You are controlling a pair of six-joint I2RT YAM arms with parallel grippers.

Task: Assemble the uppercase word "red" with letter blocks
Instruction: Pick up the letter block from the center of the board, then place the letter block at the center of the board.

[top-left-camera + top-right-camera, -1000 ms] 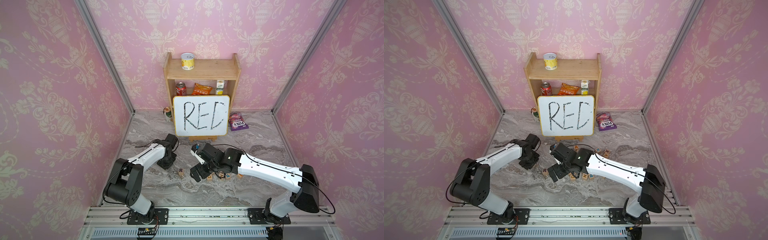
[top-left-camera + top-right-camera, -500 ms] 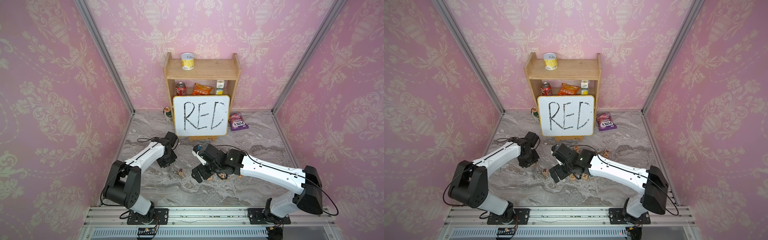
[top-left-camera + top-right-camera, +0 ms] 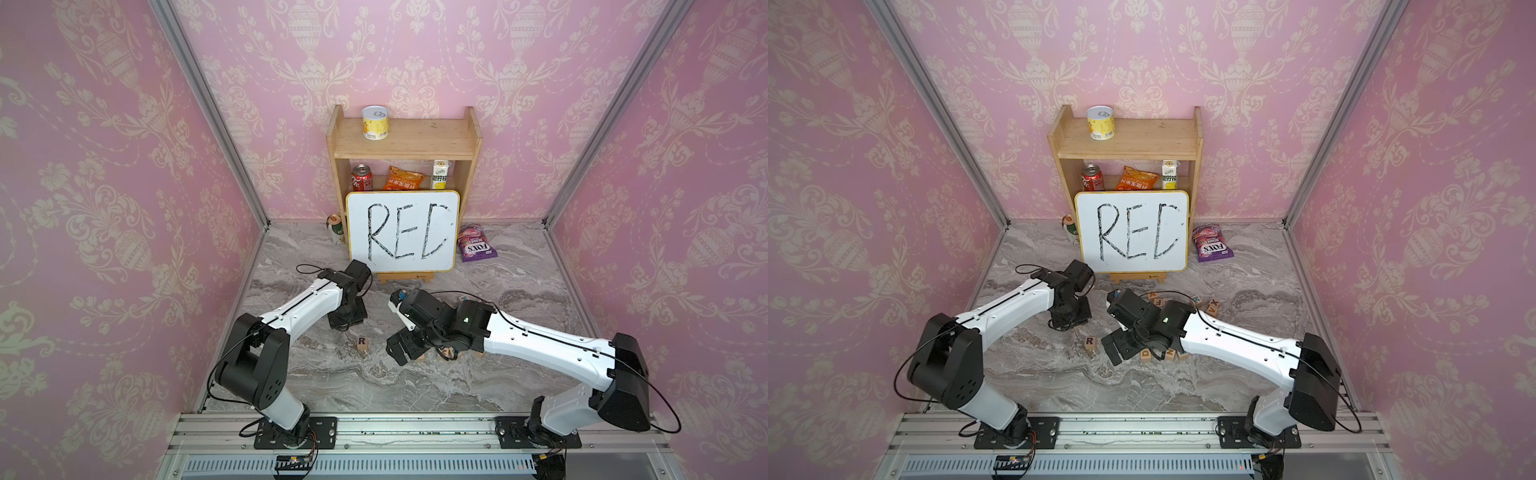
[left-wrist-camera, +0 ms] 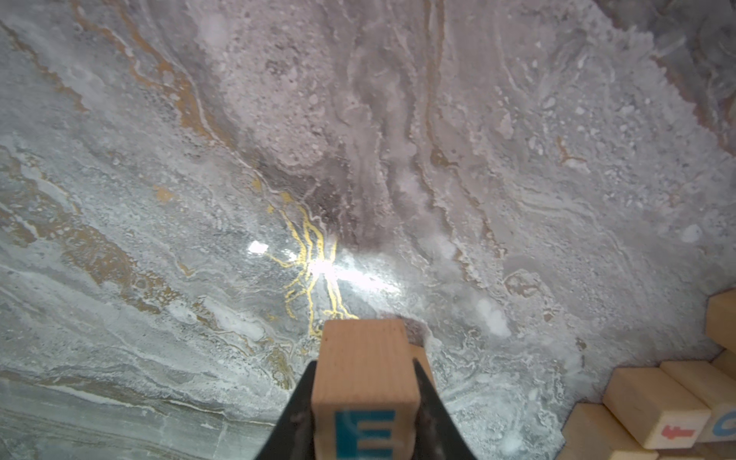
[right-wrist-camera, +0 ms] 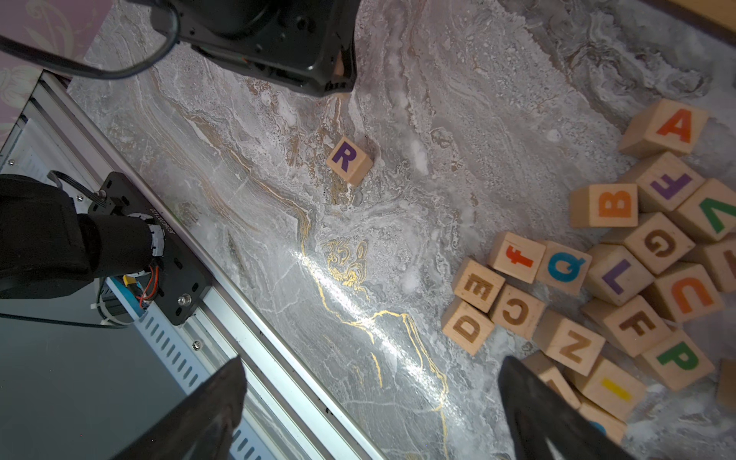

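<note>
- While the left gripper (image 4: 364, 362) is clamped on the E block (image 4: 363, 398), the right gripper (image 5: 372, 366) has its jaws spread wide with nothing between them.
- E block: pale wooden cube pinched on two opposite sides, with a blue-green E on the face toward the wrist camera. Whether its underside touches the marble tabletop (image 3: 374, 386) I cannot tell.
- Left gripper in both top views (image 3: 347, 318) (image 3: 1069, 320): pointing down, on the whiteboard side of the R block, near it but apart.
- R block (image 3: 362, 341) (image 3: 1089, 341) (image 5: 349, 159): flat on the marble, purple R up, standing alone. It lies between the two grippers with no cube touching it.
- Right gripper in both top views (image 3: 405, 349) (image 3: 1119, 347): over the marble, just beside the pile of letter blocks (image 5: 657, 243), on the side facing the R block.
- Pile: loose cluster of cubes on the right arm's side, and the arm hides part of it from above. At its near edge a D block (image 5: 466, 327) with a brown D up touches a cube with a brown E (image 5: 478, 285).
- Whiteboard (image 3: 402, 230): yellow-rimmed with black handwritten letters, upright at the back in front of the wooden shelf (image 3: 405, 139).
</note>
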